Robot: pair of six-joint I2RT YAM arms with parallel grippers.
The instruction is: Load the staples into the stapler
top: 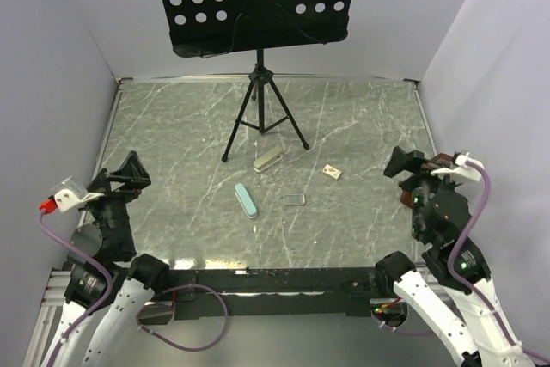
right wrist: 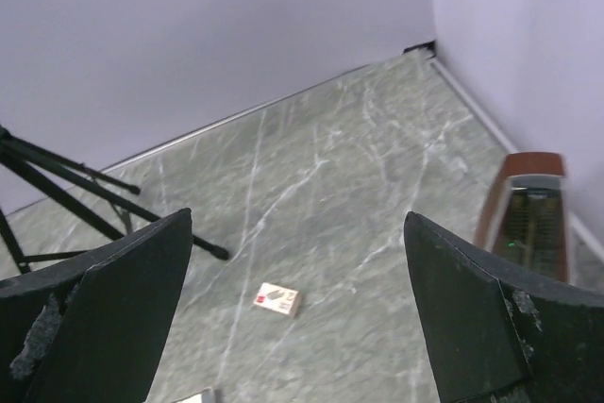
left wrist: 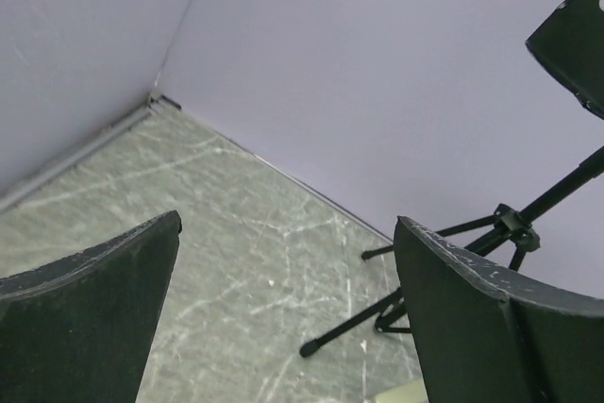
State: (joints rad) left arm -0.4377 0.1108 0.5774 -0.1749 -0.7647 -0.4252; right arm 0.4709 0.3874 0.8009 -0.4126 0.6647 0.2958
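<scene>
2 staplers [top: 246, 200] [top: 268, 158], 1 staple box [top: 332, 172], 1 strip [top: 295, 199], L gripper [left wrist: 288, 221], R gripper [right wrist: 295, 217] both agape, empty

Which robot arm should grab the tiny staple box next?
Right. The tiny white-and-tan cardboard box lies nearer the right pincer, whose open jaws face it in its wrist view. The left pincer, open too, is farther away.

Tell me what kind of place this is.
Probably a robot test cell in a lab: plain walls box in a marble-look table, with two arms bolted at its edge and a music stand.
</scene>
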